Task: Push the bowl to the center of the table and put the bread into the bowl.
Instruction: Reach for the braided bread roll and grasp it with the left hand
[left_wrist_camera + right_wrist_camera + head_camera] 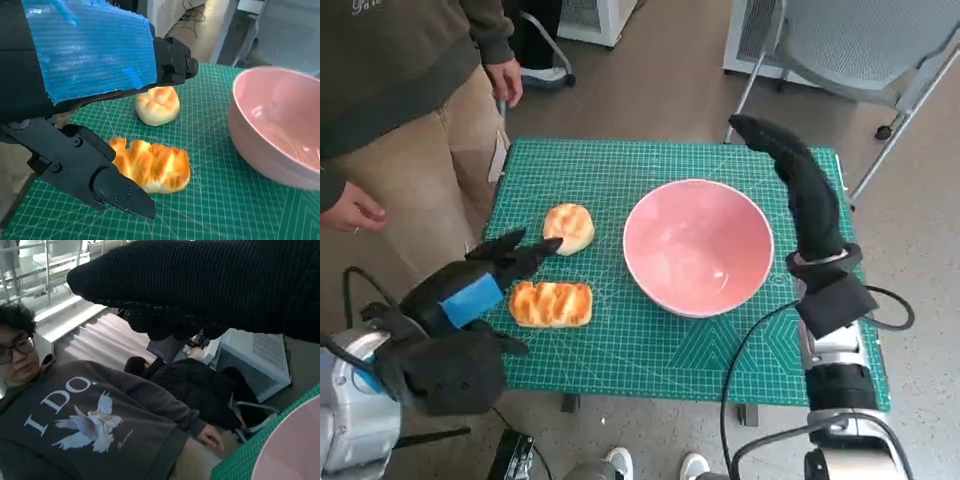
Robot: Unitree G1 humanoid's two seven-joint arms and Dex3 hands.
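Bread first, from the head view: a long, golden, ridged loaf of bread (551,304) lies on the green gridded cutting mat that covers the table (650,355), its long axis running across the table from the robot's left to its right. A small round pale bun (569,228) sits just beyond it. The wide pink glossy bowl (698,246) stands upright and empty, a little right of the mat's middle, so the push looks done or nearly so; no bread is in it yet. The left hand (480,285), black with blue tape, hovers just left of the loaf, fingers apart and pointing at the bun, holding nothing. The right hand (798,180), in its black knitted glove, is raised high to the right of the bowl, clear of it, and it holds nothing.

Left wrist view now: black fingers (107,187) spread near the loaf's left end, not clamped on it, bowl well to the side.

Right wrist view: glove across the frame, a person (95,425) behind it, a sliver of pink rim.
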